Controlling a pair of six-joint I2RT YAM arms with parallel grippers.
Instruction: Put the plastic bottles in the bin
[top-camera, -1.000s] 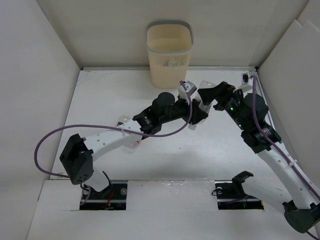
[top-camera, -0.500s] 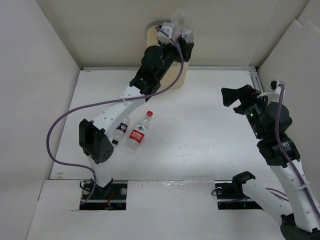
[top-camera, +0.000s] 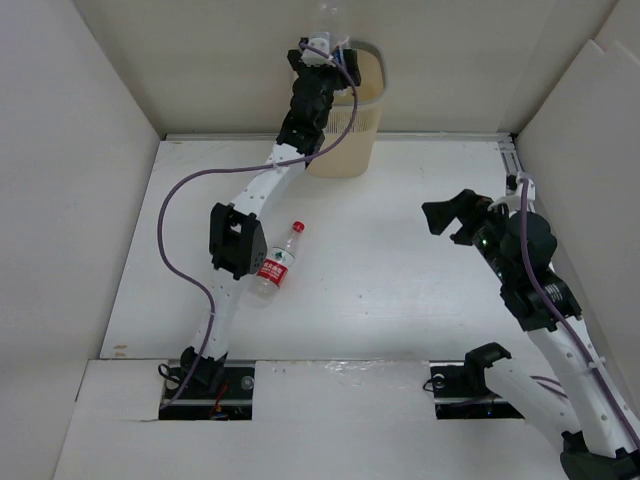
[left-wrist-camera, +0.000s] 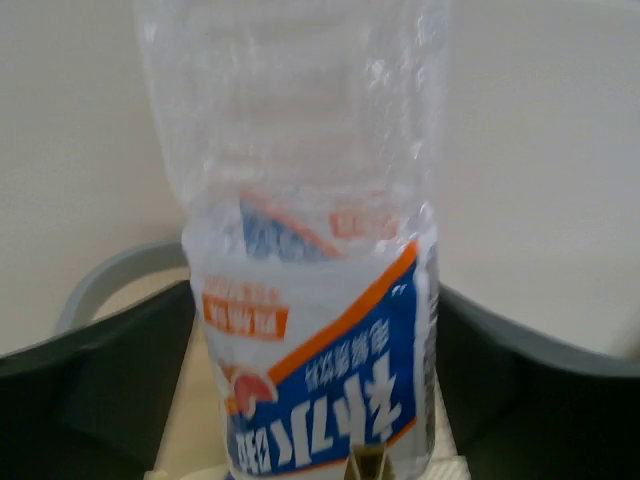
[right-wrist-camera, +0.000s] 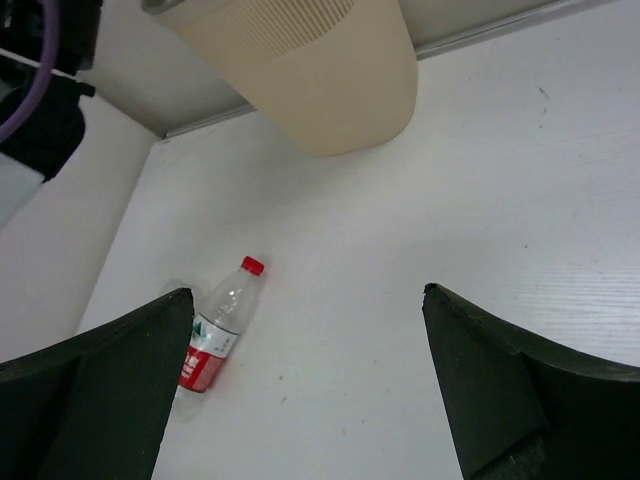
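Blue label (left-wrist-camera: 335, 395), Chinese lettering, bottle (left-wrist-camera: 300, 150) released by left hand (top-camera: 322, 48), right hand (right-wrist-camera: 305, 300) spread

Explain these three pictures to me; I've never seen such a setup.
Two robot arms are bolted at the near edge of a white table. One picture looks down from above and behind; the other two come from a camera on each wrist. The left arm reaches over the cream bin, its jaws opening around a clear bottle with a blue label. The right arm hangs above the table, jaws open and empty. One red-capped bottle lies on the table.
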